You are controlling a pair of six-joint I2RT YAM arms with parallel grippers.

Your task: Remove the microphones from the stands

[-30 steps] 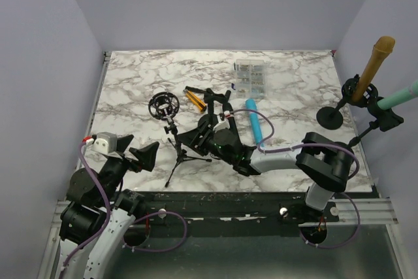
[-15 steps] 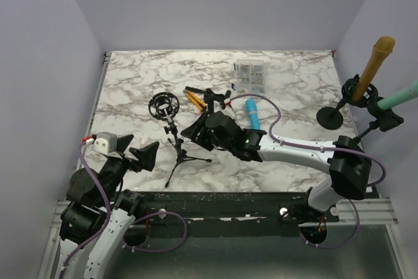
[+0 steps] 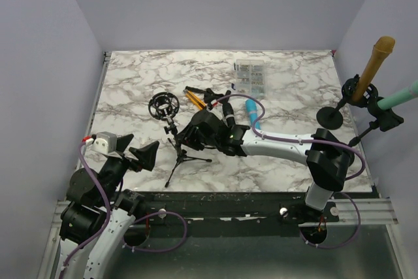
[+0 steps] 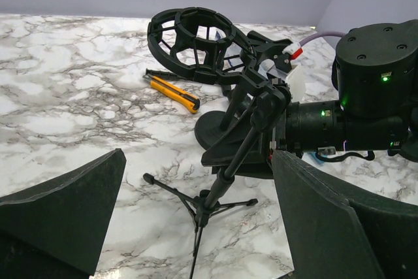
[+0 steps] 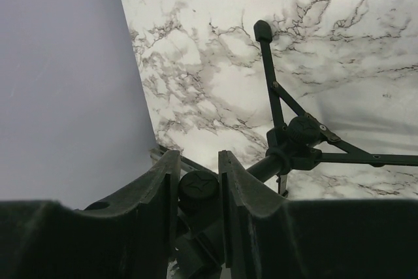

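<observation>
A black tripod stand (image 3: 176,156) stands near the left front of the table, and its ring-shaped shock mount (image 3: 163,104) is empty. A blue microphone (image 3: 251,110) lies flat on the marble behind my right arm, partly crossed by a cable. My right gripper (image 3: 183,137) is at the stand's pole. In the right wrist view (image 5: 198,164) its jaws are closing on the stand's round black knob (image 5: 199,187). My left gripper (image 3: 140,155) is open and empty in front of the stand. In the left wrist view (image 4: 196,227) the tripod (image 4: 228,164) and mount (image 4: 192,37) show between its fingers.
A yellow utility knife (image 3: 194,98) and a second small black stand lie behind the tripod. A clear parts box (image 3: 252,76) sits at the back. At the right edge, a tan microphone (image 3: 375,62) and a teal microphone (image 3: 401,98) are held in other stands.
My right arm has kept its gripper at the tripod stand, and its jaws are now closing on the knob. The left arm has not moved.
</observation>
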